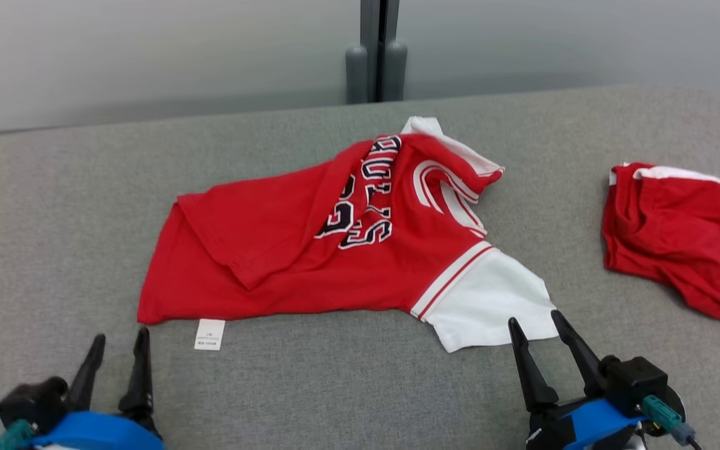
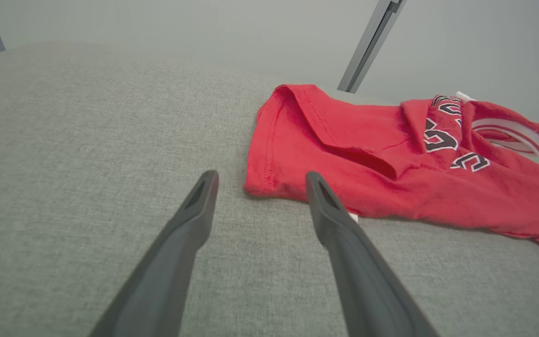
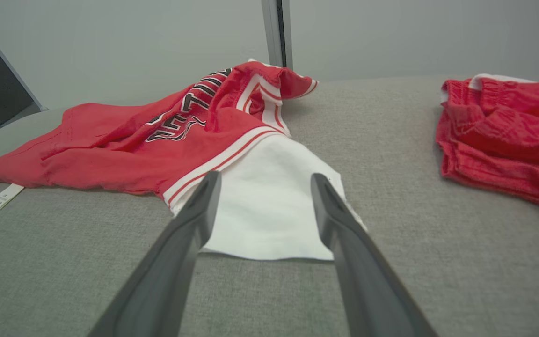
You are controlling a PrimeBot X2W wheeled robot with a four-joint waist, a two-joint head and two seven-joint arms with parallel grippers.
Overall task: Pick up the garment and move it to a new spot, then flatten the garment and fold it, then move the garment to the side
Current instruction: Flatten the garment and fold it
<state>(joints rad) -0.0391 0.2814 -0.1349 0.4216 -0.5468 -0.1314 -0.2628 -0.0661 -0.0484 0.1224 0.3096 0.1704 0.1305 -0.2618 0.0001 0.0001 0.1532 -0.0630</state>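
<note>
Red garment (image 1: 285, 262) is laid across the middle of the grey fabric surface (image 1: 54, 219), its hem end turned toward the robot's left and its collar end toward the right. It is only partly spread: a flap of the far side is lapped over the body, the lettering is creased, and the collar end is bunched. Flattening is therefore judged to be the step in hand, with folding not yet begun. A white sleeve (image 1: 491, 306) is spread out at the near right, and a small white label (image 1: 209, 334) is seen on the surface just beside the near hem. A second red piece (image 1: 679, 237) is left crumpled well apart at the far right, presumably set aside so that it is kept out of the work. The left gripper (image 1: 121, 335) is held with its jaws spread wide and nothing between them, near the near hem corner but apart from it. The right gripper (image 1: 535, 319) is likewise held wide and empty, its tips set at the near edge of the sleeve; whether cloth is touched there cannot be told. This placement is judged to suit taking both near ends for a pull that smooths the garment.
</note>
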